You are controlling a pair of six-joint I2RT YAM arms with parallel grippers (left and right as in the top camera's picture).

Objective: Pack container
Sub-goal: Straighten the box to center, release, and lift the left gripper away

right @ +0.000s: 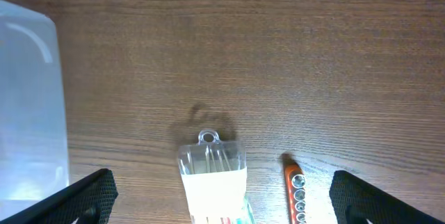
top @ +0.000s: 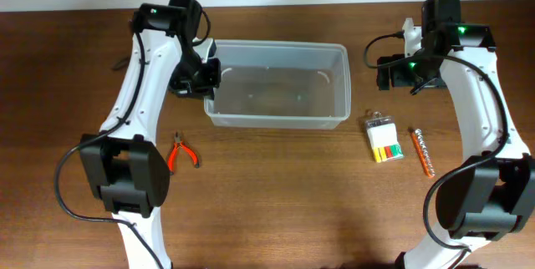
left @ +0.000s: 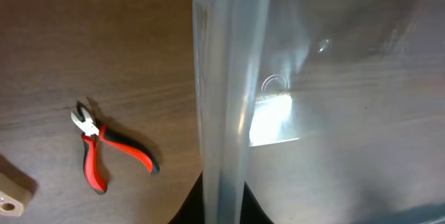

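Container (left: 229, 78) wall fills left wrist view, red pliers (left: 104, 151) beside

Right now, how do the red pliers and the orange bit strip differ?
The red pliers lie on the left arm's side of the container. The orange bit strip lies on the right arm's side, beside the clear packet. The pliers have two splayed handles, while the strip is one straight bar with a row of metal pieces. Both lie on the table, outside the container.

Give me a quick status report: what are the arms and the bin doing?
Left gripper at container left wall, grip unclear. Right gripper open, empty, near packet. Container empty; pliers, packet, orange strip on table. Nothing blocking.
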